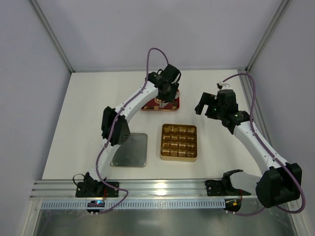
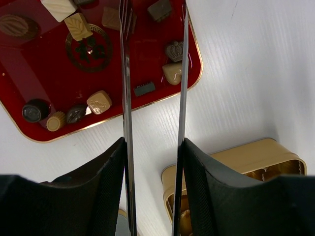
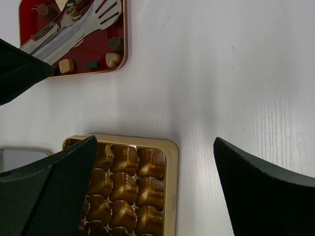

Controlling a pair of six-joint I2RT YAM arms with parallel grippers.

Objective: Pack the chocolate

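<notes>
- I see the left end effector (image 2: 153, 162) clamped on metal tongs (image 2: 127, 73), whose blades stand slightly apart and reach over the red tray (image 2: 29, 78)
- The chocolates (image 2: 98, 102), dark, light brown and pale, lie scattered in that red tray
- My right end effector (image 3: 155, 142) is spread wide, hovering over bare desk to the right of the gold compartment tray (image 3: 170, 162)
- Both trays sit apart on the white desk (image 3: 221, 73)
</notes>
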